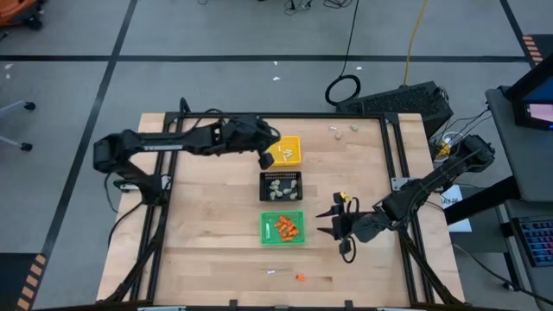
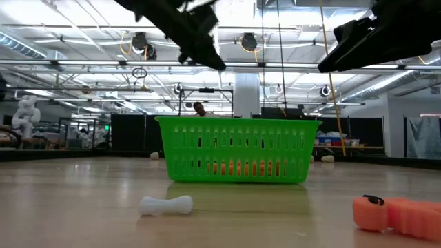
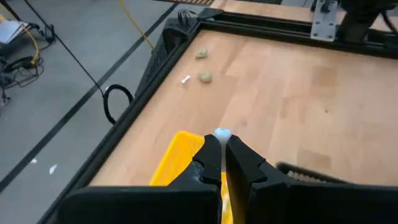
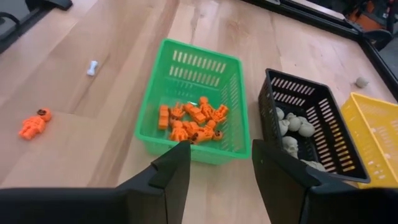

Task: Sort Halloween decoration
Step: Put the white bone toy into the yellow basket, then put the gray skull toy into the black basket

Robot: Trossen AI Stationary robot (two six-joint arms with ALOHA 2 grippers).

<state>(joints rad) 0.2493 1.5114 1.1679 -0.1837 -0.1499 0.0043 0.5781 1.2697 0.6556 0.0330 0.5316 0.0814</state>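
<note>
Over the yellow tray, at the far side of the table, my left claw hangs with its two fingers pressed together on a thin white stick; only the round white end of the stick shows above the fingertips in the left wrist view. Some pale pieces lie already in this tray. My right claw is well above the wood just beside the green tray, on its right side, and its fingers stand apart with nothing between them. The three trays make one row in the middle of the table: yellow at the far end, then the black tray, then the green one nearest the front edge. Orange bits lie in a heap in the green tray, and beige-grey lumps lie in the black one. Near the front edge, on the bare wood, one orange figure lies with a small white stick just beside it, both well apart from the trays. At the far right corner two more lumps and a tiny white piece rest on the wood, near the black frame of the table.
</note>
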